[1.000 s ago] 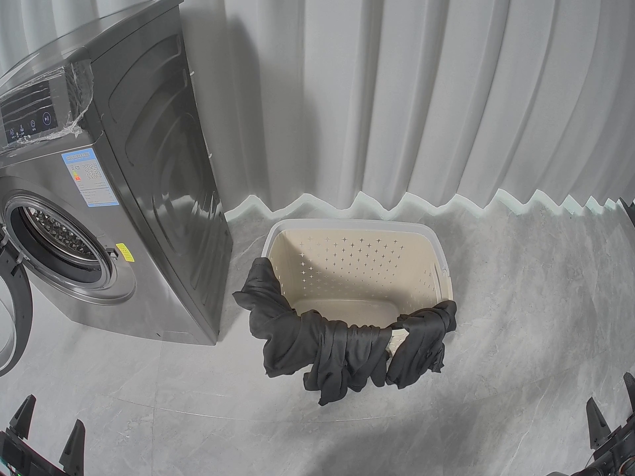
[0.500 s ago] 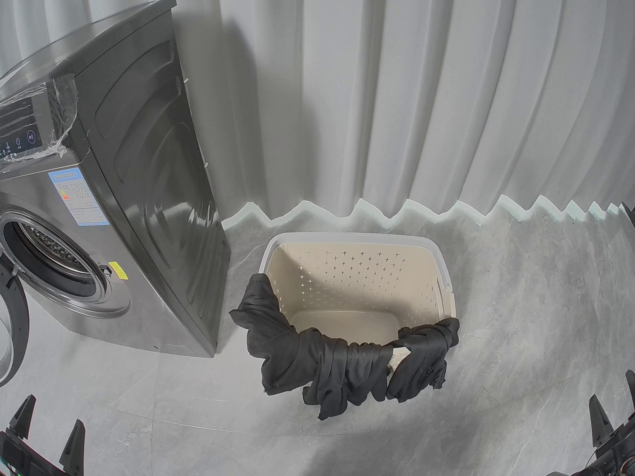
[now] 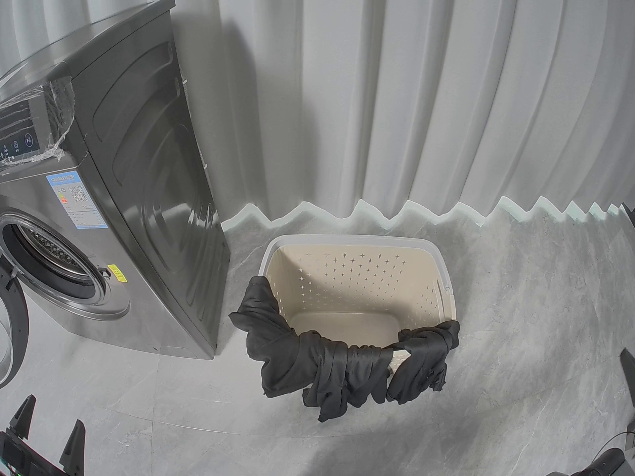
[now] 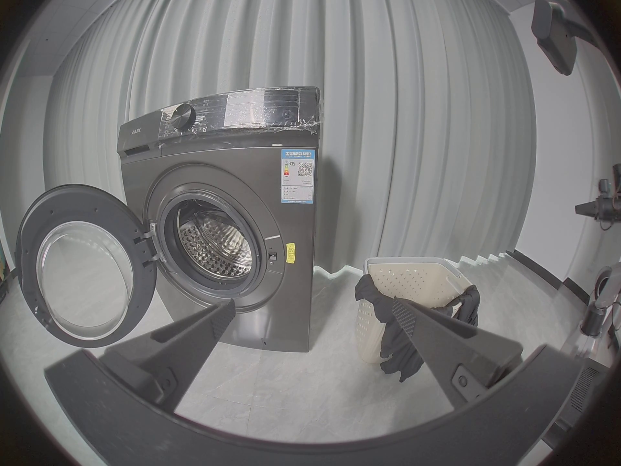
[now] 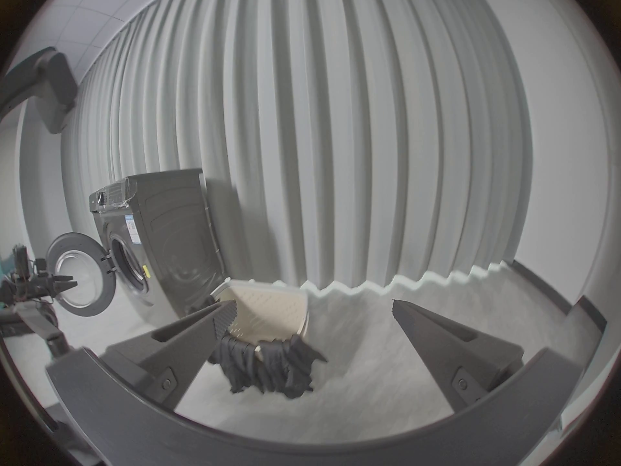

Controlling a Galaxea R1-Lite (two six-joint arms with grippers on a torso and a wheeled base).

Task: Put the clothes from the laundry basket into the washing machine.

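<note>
A black garment (image 3: 331,365) hangs over the front rim of the cream laundry basket (image 3: 357,239), which stands on the floor right of the grey washing machine (image 3: 132,186). The machine's round door (image 4: 84,266) is swung open and the steel drum (image 4: 213,244) shows inside. My left gripper (image 3: 47,431) is low at the near left, open and holding nothing, well short of the basket (image 4: 420,279). My right gripper (image 5: 314,312) is open too, far to the right of the basket (image 5: 272,305) and the draped clothes (image 5: 265,364).
Pleated white curtains (image 3: 410,87) close off the back. The grey floor (image 3: 542,299) stretches open to the right of the basket and in front of it. The open door juts out at the machine's near left.
The head camera shifted slightly, so the whole scene slid left and down. My right gripper has risen at the lower right corner of the head view. Basket and clothes are unmoved.
</note>
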